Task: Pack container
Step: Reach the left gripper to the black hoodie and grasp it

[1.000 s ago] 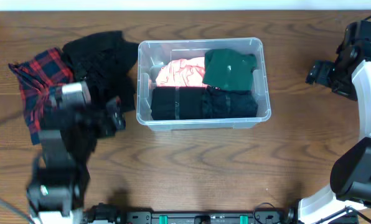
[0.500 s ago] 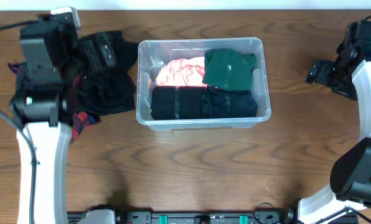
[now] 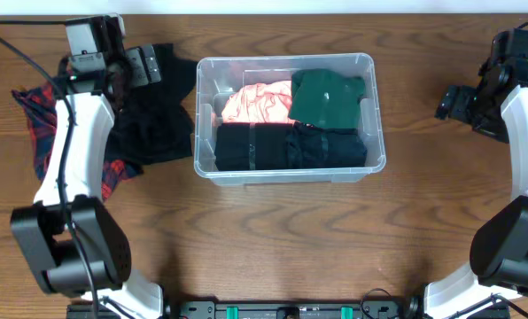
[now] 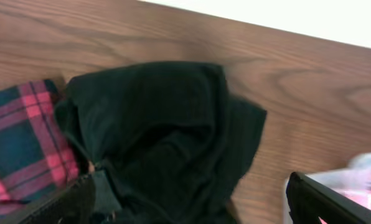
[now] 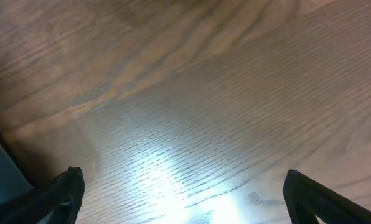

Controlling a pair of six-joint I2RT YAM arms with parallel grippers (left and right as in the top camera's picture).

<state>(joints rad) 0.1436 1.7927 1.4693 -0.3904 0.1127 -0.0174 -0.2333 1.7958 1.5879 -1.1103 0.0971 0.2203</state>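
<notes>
Clear rectangular plastic container is located mid-table, packed w/ crumpled pink garment, folded dark green garment and folded black garment along its front wall. Left gripper is held wide open over loose black garment, beside red plaid cloth, left of container. Right gripper is spread open over bare wood table, well apart from container.

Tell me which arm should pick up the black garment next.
Left. The left hand hangs open over the black garment beside the container; the right hand sits beyond the container's other side, over table only.
</notes>
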